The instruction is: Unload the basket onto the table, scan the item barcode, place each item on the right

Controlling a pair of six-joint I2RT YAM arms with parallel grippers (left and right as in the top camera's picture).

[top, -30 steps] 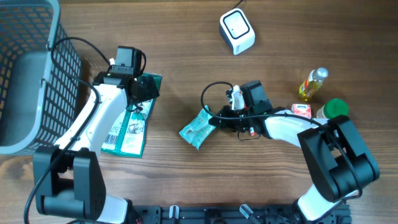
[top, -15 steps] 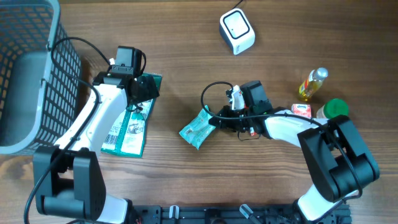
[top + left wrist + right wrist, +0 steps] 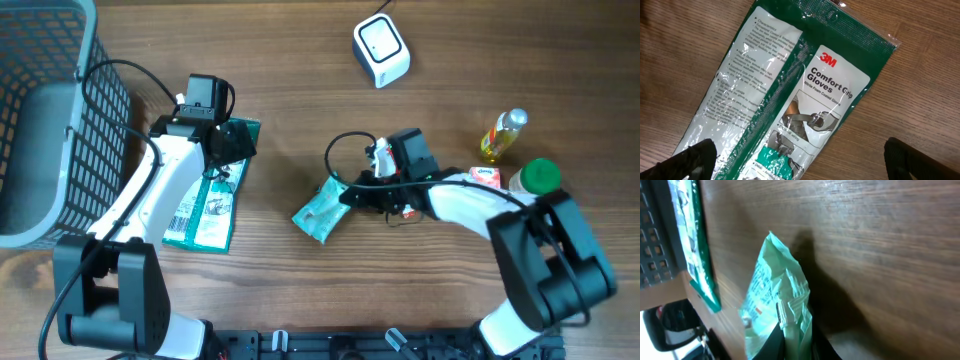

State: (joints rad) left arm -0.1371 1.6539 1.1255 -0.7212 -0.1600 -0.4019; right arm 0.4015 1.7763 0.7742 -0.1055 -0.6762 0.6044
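**Green packet pinched mid-bench**

Pinches the edge of the pale green packet (image 3: 318, 212) in the right pincer (image 3: 345, 194), nearly closed on it, packet near the middle of the bench (image 3: 300, 90). Cannot tell if lifted or touching wood. Holds the left pincer (image 3: 802, 162) wide above the 3M glove pack (image 3: 203, 208), gripping nothing. Shows the white scanner (image 3: 381, 50) at the far edge, well apart from the packet, and the basket (image 3: 45, 130) at left.
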